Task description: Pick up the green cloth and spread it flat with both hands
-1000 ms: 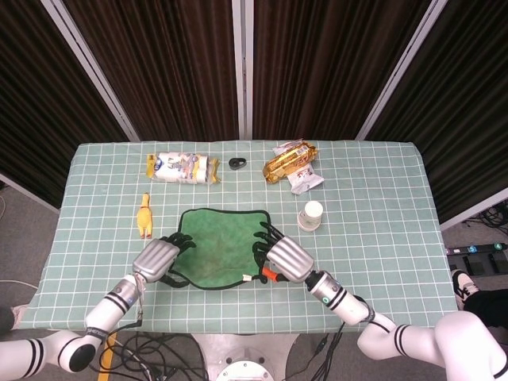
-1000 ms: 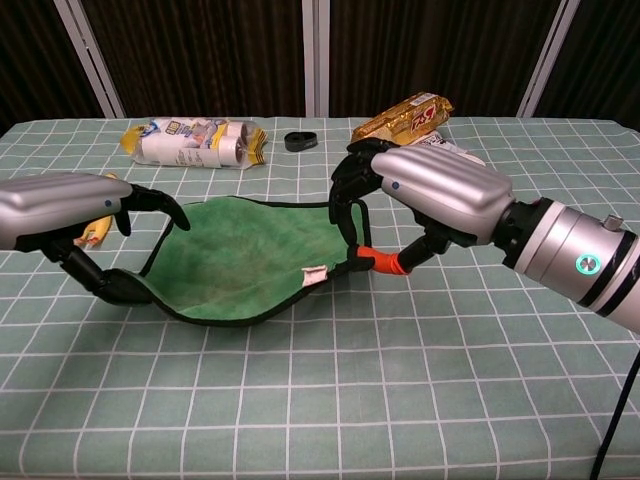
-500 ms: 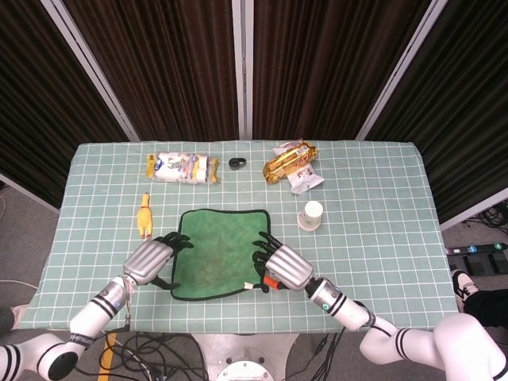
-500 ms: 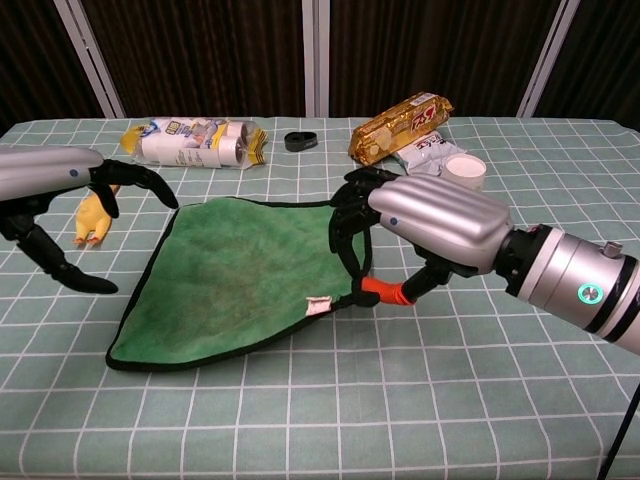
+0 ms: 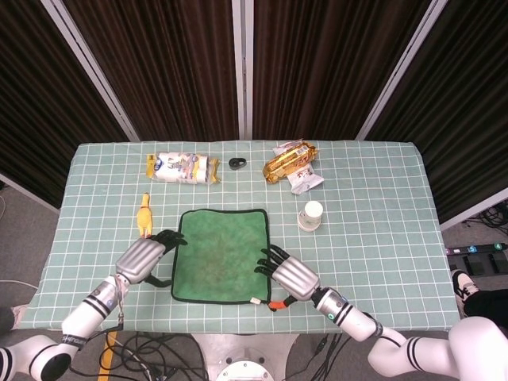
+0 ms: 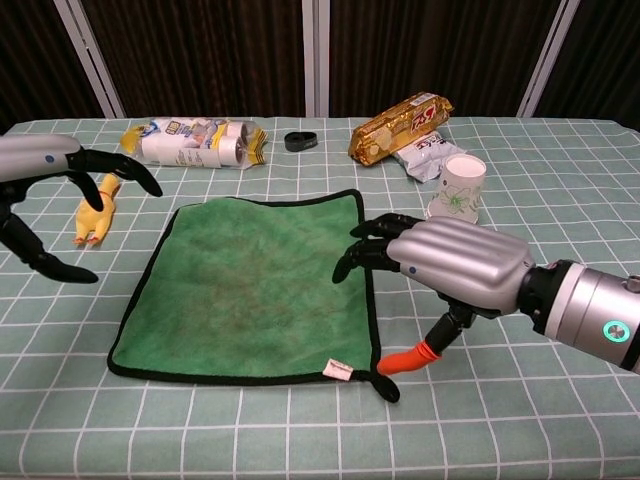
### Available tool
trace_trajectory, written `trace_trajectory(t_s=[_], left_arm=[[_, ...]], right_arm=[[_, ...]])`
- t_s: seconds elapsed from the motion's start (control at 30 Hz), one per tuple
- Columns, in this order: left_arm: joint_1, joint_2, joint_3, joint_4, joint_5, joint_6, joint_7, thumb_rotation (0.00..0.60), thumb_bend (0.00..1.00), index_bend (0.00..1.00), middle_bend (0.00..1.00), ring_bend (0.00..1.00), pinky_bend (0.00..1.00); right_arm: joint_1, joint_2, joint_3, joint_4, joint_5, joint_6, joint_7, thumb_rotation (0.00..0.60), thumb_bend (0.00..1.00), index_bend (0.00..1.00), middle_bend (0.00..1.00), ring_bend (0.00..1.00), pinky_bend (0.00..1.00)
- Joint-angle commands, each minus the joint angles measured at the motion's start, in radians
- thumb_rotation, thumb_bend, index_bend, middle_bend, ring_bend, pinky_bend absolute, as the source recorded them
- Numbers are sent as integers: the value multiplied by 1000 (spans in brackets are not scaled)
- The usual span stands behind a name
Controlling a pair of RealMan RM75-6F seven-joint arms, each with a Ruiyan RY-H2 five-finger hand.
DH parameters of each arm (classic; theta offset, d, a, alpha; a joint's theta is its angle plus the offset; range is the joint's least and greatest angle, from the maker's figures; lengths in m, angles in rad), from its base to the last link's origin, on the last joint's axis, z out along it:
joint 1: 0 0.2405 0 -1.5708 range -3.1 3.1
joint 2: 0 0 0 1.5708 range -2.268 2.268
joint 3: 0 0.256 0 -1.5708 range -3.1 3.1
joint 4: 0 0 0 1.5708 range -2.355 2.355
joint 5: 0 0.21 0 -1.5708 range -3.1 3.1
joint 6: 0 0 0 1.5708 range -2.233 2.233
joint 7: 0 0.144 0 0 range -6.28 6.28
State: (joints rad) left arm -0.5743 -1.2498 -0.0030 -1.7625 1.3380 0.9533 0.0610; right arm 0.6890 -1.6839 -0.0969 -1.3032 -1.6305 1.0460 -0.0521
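We judged spreading essentially done: green cloth [image 5: 220, 255] lay flat on checked table [image 5: 373, 238], between both hands. Left hand [image 5: 143, 259] off cloth's left edge, fingers apart, grasping nothing. Right hand [image 6: 450, 265] beside right edge, fingers released, empty. Only withdrawal left, we reckoned. Small tag [image 6: 338, 371] at hem; writing on tag and snack packets unreadable.

Cloth [image 6: 255, 293]: green, black edging, small white tag at near right corner. Tablecloth [image 5: 373, 214]: pale green, white grid. Left hand [image 6: 52, 190] and right hand [image 6: 455, 268]: silver backs, black fingers; right thumb orange-tipped. Toy [image 6: 95, 211] far left: yellow. Cup [image 6: 459, 185]: white, faint green print. Far right packet [image 6: 400, 126]: golden brown. Curtains [image 5: 317, 63]: dark brown.
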Motion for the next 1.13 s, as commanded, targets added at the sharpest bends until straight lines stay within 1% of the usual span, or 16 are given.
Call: trace_trajectory(t_s=[0.03, 0.1, 0.17, 0.27, 0.3, 0.33, 0.37, 0.4, 0.43, 0.47, 0.53, 0.63, 0.73, 0.83, 1.03, 1.13], left_arm=[[2, 5, -2, 1, -4, -2, -7, 584, 0, 185, 155, 99, 266], [5, 11, -4, -1, -7, 1, -14, 595, 0, 185, 155, 99, 266], [14, 16, -8, -1, -15, 13, -23, 599, 0, 185, 155, 99, 266], [36, 18, -21, 5, -39, 47, -38, 600, 0, 185, 155, 99, 266], [44, 18, -25, 8, -47, 60, -40, 600, 0, 185, 155, 99, 266], [52, 18, -28, 13, -55, 75, -39, 600, 0, 185, 155, 99, 266], [66, 14, -35, 24, -69, 103, -30, 600, 0, 185, 155, 99, 266], [78, 8, -42, 35, -79, 130, -18, 600, 0, 185, 155, 99, 267], [95, -5, -50, 52, -93, 169, 1, 600, 0, 185, 155, 99, 267], [107, -16, -58, 66, -106, 197, 14, 600, 2, 185, 155, 99, 267], [130, -40, -72, 101, -135, 248, 49, 600, 13, 186, 155, 99, 267], [161, -65, -84, 144, -168, 307, 92, 600, 25, 188, 155, 99, 267], [191, -73, -79, 170, -168, 355, 119, 600, 25, 188, 155, 99, 266], [236, -73, -62, 181, -144, 419, 138, 600, 25, 188, 155, 99, 263], [315, -49, -23, 138, -97, 502, 137, 600, 25, 188, 155, 99, 258], [347, -41, -16, 109, -78, 544, 142, 600, 25, 188, 155, 99, 257]], right_arm=[[-11, 33, 1, -45, 26, -23, -28, 224, 0, 66, 66, 0, 0], [-22, 55, 6, -75, 36, -14, -34, 196, 0, 22, 48, 0, 0], [-40, 81, 20, -100, 47, 18, -38, 189, 0, 9, 41, 0, 0], [-81, 132, 48, -142, 88, 74, -44, 241, 0, 8, 39, 0, 0], [-95, 151, 57, -155, 103, 92, -45, 284, 0, 17, 42, 0, 0], [-111, 169, 68, -168, 122, 113, -48, 343, 4, 39, 53, 0, 0], [-133, 194, 81, -184, 145, 141, -55, 416, 18, 57, 67, 2, 0], [-151, 212, 91, -195, 163, 163, -61, 506, 42, 81, 88, 10, 5], [-174, 235, 102, -212, 189, 188, -63, 569, 69, 97, 104, 21, 21], [-190, 254, 111, -226, 209, 204, -60, 595, 88, 110, 115, 35, 42], [-227, 295, 122, -254, 237, 244, -49, 600, 95, 117, 120, 44, 57], [-278, 348, 121, -272, 242, 300, -38, 600, 96, 111, 115, 23, 6], [-323, 391, 110, -280, 238, 343, -18, 594, 97, 68, 87, 1, 0], [-382, 425, 99, -276, 236, 398, 12, 568, 96, 50, 75, 0, 0], [-481, 470, 88, -290, 238, 482, 82, 527, 95, 43, 71, 0, 0], [-511, 486, 88, -300, 232, 502, 113, 521, 95, 42, 71, 0, 0]])
